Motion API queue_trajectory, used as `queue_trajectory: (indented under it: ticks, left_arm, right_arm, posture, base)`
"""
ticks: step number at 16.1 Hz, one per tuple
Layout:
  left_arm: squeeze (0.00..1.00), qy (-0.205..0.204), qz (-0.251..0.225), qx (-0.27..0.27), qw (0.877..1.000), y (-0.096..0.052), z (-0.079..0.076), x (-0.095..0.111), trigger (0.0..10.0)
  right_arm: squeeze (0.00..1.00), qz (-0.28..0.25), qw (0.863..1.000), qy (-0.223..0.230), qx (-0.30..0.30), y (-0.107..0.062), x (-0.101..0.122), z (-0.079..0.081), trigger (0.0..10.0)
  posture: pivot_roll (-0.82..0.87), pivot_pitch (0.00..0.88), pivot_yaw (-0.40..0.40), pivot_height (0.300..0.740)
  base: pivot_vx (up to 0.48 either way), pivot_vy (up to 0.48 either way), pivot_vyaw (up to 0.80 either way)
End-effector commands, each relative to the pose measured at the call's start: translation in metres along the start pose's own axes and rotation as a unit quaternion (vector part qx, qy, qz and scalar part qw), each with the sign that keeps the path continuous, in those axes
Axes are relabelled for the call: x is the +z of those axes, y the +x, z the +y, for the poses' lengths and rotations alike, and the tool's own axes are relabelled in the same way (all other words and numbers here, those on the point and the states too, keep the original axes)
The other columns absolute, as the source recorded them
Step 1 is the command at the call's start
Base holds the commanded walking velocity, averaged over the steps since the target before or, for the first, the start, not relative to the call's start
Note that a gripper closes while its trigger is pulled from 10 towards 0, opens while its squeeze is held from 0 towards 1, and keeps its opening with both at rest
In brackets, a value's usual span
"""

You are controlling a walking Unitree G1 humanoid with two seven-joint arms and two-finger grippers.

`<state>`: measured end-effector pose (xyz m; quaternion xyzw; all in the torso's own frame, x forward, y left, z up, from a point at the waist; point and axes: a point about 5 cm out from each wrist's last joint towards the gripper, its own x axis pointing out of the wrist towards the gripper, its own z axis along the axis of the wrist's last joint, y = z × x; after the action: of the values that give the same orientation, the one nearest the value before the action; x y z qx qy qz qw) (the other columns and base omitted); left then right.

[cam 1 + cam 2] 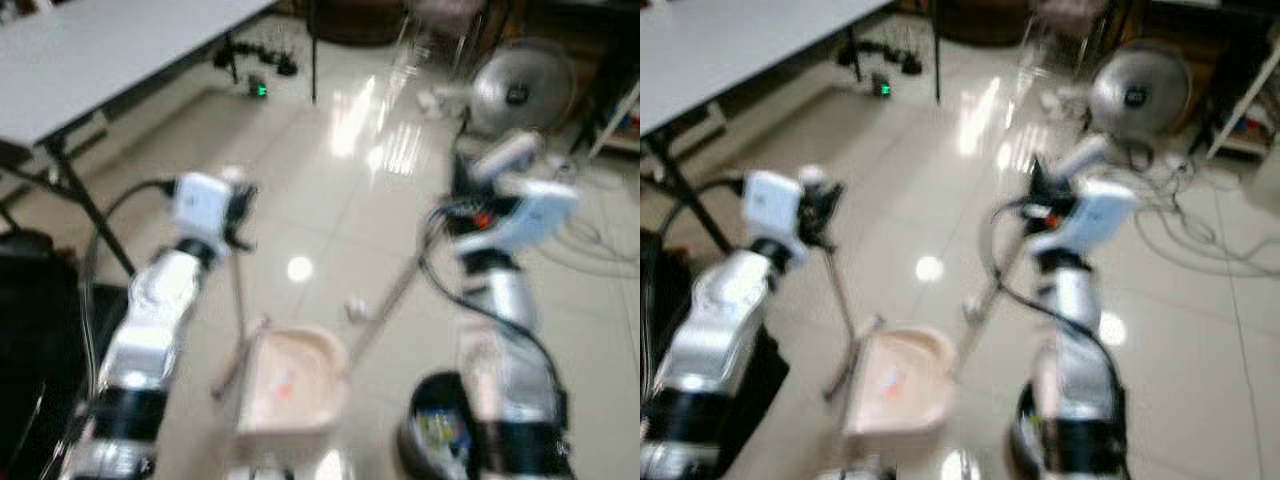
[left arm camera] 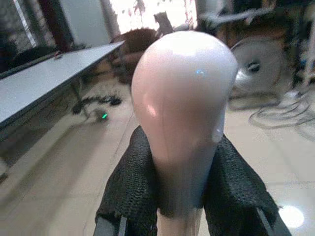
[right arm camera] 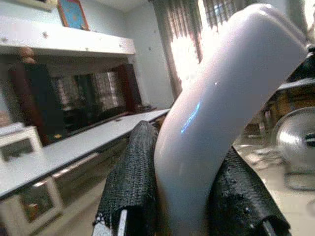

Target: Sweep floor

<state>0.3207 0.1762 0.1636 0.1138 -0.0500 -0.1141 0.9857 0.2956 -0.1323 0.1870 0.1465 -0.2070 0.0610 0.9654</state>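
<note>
A pale pink dustpan [image 1: 292, 385] rests on the tiled floor between my arms. The broom's thin upright pole [image 1: 238, 290] rises to my left gripper [image 1: 240, 215]. In the left wrist view, that gripper [image 2: 179, 196] is shut on the pole just under its rounded pink knob [image 2: 182, 93]. My right gripper [image 1: 465, 200] is shut on the white dustpan handle [image 3: 221, 113], black fingers [image 3: 135, 182] pressed to both sides. The dustpan's stick [image 1: 390, 295] slants down to it. A small white scrap [image 1: 355, 308] lies beside the stick. The eye views are blurred.
A grey folding table [image 1: 100, 55] stands at the far left with black legs [image 1: 85, 205]. At the back right a floor fan [image 1: 520, 88] sits above loose cables [image 1: 600, 245]. A dark container [image 1: 438, 432] is near my right arm, and a black object [image 1: 30, 330] is at the left edge.
</note>
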Motion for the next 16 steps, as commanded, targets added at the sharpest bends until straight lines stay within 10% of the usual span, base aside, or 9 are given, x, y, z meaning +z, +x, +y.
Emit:
queue_trajectory:
  ticks: [1, 16]
  left_arm:
    - [0.0, 0.013, -0.022, -0.004, 1.0, 0.001, -0.003, 0.009, 10.0]
    - [0.0, 0.014, -0.011, 0.013, 1.0, -0.01, 0.004, -0.001, 10.0]
  right_arm:
    - [0.0, -0.024, 1.0, -0.003, -0.01, 0.0, 0.011, -0.008, 10.0]
    - [0.0, -0.009, 1.0, 0.001, -0.021, 0.0, 0.004, -0.012, 10.0]
  posture:
    - [0.07, 0.062, 0.033, 0.74]
    - [0.08, 0.064, 0.013, 0.74]
  base:
    - [0.424, 0.0, 0.0]
    - [0.423, 0.0, 0.0]
